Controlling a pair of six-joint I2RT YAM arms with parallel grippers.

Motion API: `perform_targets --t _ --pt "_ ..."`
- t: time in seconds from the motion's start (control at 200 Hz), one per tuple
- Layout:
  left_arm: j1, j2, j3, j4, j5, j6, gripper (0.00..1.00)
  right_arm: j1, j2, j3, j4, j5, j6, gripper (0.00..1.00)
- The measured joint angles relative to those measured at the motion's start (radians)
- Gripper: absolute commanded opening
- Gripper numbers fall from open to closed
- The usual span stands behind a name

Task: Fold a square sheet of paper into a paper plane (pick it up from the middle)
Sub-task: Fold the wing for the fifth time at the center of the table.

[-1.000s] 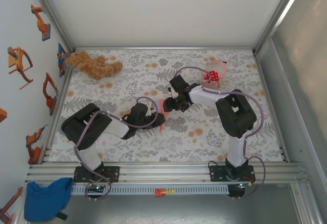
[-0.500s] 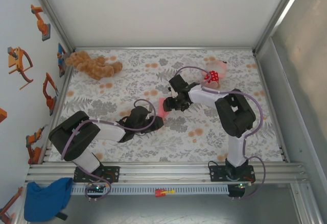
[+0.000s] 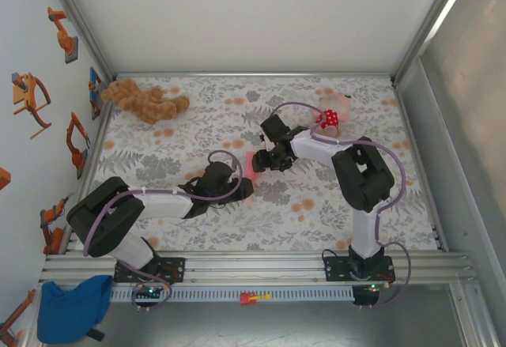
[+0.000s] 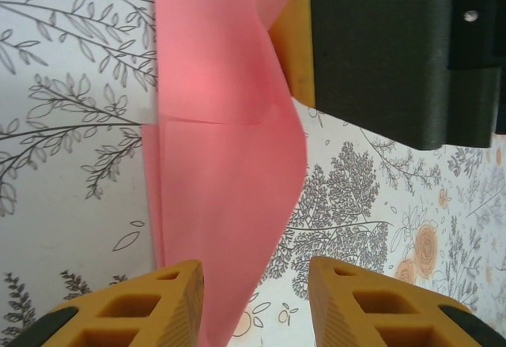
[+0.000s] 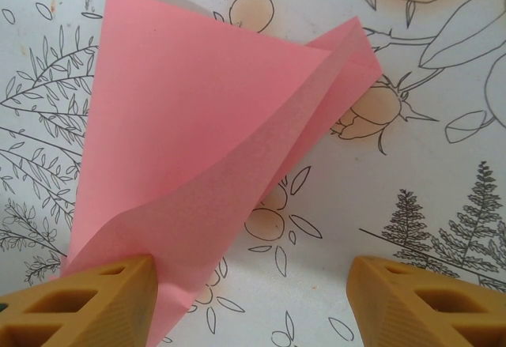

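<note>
The square sheet of paper (image 3: pixel 251 165), salmon pink and folded with creases, lies on the flowered table between my two grippers. In the left wrist view the paper (image 4: pixel 221 165) runs from the top edge down beside my left gripper's (image 4: pixel 253 307) left finger; its jaws stand apart and pinch nothing. The right gripper's yellow pad (image 4: pixel 291 54) presses the paper's upper edge. In the right wrist view a raised flap of the paper (image 5: pixel 182 149) leans against the left finger of my right gripper (image 5: pixel 253 303), which is wide open. From above, the left gripper (image 3: pixel 243 187) and right gripper (image 3: pixel 261 161) sit close together.
A brown teddy bear (image 3: pixel 146 102) lies at the back left and a pink plush toy with a red dotted patch (image 3: pixel 332 114) at the back right. Metal frame rails (image 3: pixel 253 264) bound the table. A blue cloth (image 3: pixel 75 307) sits off the table's near left corner.
My left gripper has opened and let go of the paper, and the left arm has risen a little over the table. The right gripper has stayed open at the paper.
</note>
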Motion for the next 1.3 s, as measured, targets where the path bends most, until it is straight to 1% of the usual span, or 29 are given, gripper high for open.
perform_targets --t 0.18,0.496,1.017,1.302 --pt "-0.013 0.033 0.065 -0.052 -0.024 0.048 0.43 0.0 0.002 0.004 -0.006 0.0 0.003 0.66" --pt "-0.026 0.103 0.118 -0.138 -0.065 0.113 0.45 0.0 0.004 0.01 -0.014 0.0 0.008 0.65" --pt "-0.048 0.098 0.165 -0.236 -0.105 0.16 0.44 0.0 0.011 0.023 -0.029 0.001 0.018 0.65" --pt "-0.053 0.102 0.185 -0.253 -0.117 0.169 0.44 0.0 0.011 0.023 -0.029 0.001 0.019 0.65"
